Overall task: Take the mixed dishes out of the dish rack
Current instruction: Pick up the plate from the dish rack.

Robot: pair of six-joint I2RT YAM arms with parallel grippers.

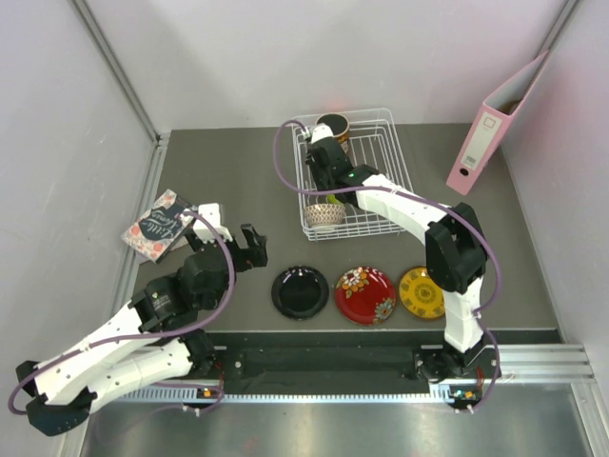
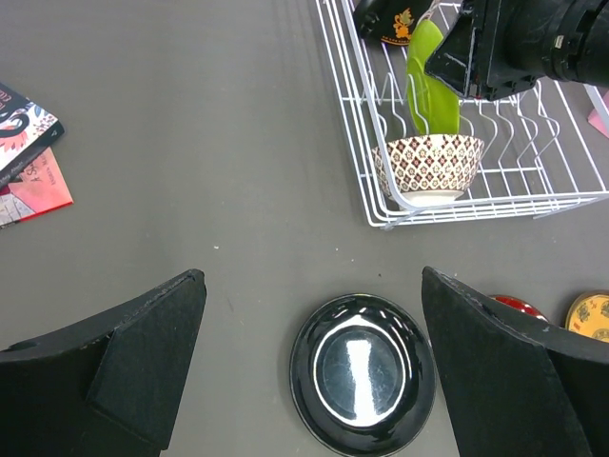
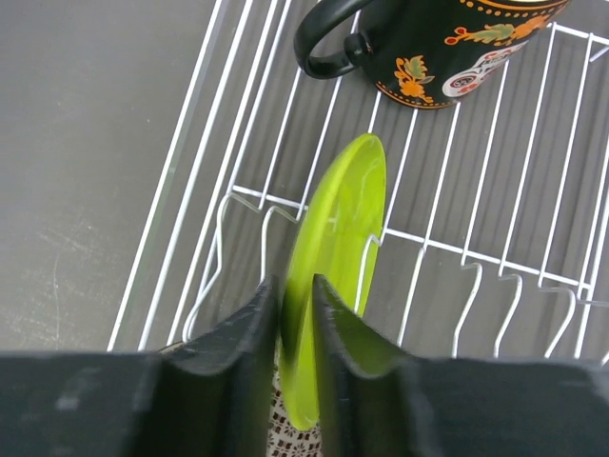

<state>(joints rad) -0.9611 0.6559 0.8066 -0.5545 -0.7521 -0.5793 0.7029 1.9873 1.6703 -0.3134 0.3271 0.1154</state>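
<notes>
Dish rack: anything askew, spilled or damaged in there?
Nothing stands out. The lime green plate stands on edge in the dish rack, with the right tool pinching its rim. The bowl rests on its side and the mug sits upright. No spill or damage shows.

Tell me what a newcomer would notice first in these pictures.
The lime green plate stands on edge between the dividers of the dish rack, with the right gripper pinching its rim. In front of the rack, a glossy black plate, a red floral plate and a yellow patterned plate lie in a row on the table.
</notes>
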